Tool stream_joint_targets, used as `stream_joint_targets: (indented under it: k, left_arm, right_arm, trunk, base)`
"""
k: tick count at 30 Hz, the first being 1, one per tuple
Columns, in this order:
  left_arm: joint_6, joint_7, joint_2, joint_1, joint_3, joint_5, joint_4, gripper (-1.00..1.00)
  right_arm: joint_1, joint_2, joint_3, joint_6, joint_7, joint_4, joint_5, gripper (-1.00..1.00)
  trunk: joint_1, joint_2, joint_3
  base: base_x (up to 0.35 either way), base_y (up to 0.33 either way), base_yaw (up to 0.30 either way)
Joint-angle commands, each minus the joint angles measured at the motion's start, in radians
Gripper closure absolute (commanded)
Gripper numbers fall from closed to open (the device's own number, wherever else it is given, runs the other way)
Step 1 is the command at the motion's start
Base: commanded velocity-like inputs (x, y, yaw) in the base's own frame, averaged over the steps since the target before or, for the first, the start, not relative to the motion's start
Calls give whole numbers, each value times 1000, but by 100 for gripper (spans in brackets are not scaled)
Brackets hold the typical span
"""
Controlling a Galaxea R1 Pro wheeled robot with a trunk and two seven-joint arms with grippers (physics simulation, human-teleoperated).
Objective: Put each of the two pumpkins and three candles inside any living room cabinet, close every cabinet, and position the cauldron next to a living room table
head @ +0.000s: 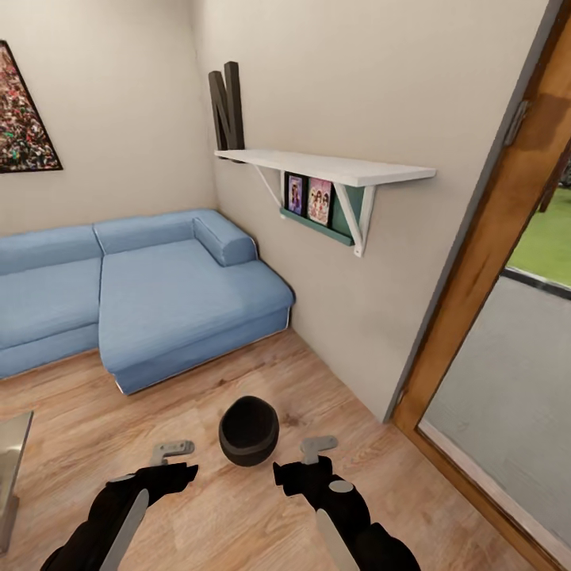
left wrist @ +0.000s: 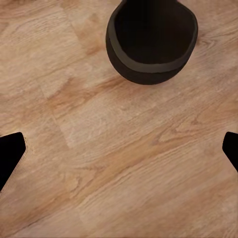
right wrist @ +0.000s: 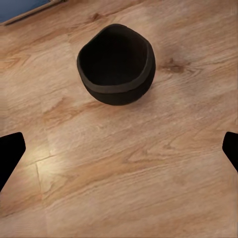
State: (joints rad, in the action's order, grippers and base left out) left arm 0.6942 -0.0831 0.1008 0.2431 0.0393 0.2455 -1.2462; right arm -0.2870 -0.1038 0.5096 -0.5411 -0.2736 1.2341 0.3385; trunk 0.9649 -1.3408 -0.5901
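Observation:
The cauldron (head: 248, 431) is a small round black pot standing upright on the wood floor in front of me, its wide mouth open and nothing visible inside. My left gripper (head: 173, 451) hovers just left of it and my right gripper (head: 317, 448) just right of it, neither touching it. In the left wrist view the cauldron (left wrist: 151, 42) lies ahead of the open left gripper (left wrist: 119, 151). The right wrist view shows the cauldron (right wrist: 116, 64) ahead of the open right gripper (right wrist: 119, 151). A corner of the glass table (head: 11, 464) shows at the left edge.
A blue corner sofa (head: 151, 293) fills the back left. A white wall shelf (head: 333, 168) with framed pictures juts from the wall on the right. A wood-framed glass door (head: 484, 262) stands at the far right. Bare plank floor (head: 238, 515) surrounds the pot.

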Motion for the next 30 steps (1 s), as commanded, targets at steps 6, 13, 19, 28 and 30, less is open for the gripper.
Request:
stream_joint_targets:
  k: [6, 13, 19, 28, 30]
  left_arm:
    - [16, -18, -3, 6, 4, 8, -2, -100]
    - [150, -44, -49, 64, 6, 4, -1, -100]
    - [296, -46, -54, 188, 7, 3, 2, -100]
    - [353, -46, -50, 300, 6, 2, 3, -100]
    - [353, -46, -49, 305, 6, 2, 5, -100]
  right_arm:
    - [-3, -3, -5, -9, -93, 5, 20, -100]
    - [-77, -16, -10, -69, -154, 21, 27, -100]
    - [-254, -46, -58, -208, -177, -25, 98, -100]
    - [-409, -61, -69, -276, -230, -258, 276, -100]
    - [-443, -65, -69, -279, -233, -313, 292, -100]
  trunk:
    - [1, -1, -2]
    - [1, -1, -2]
    - [1, -1, -2]
    - [1, -1, -2]
    - [1, -1, -2]
  base:
    - [305, -42, 104]
    - [308, -89, 15]
    - [291, -110, 2]
    - [121, -56, 0]
    - [20, -10, 0]
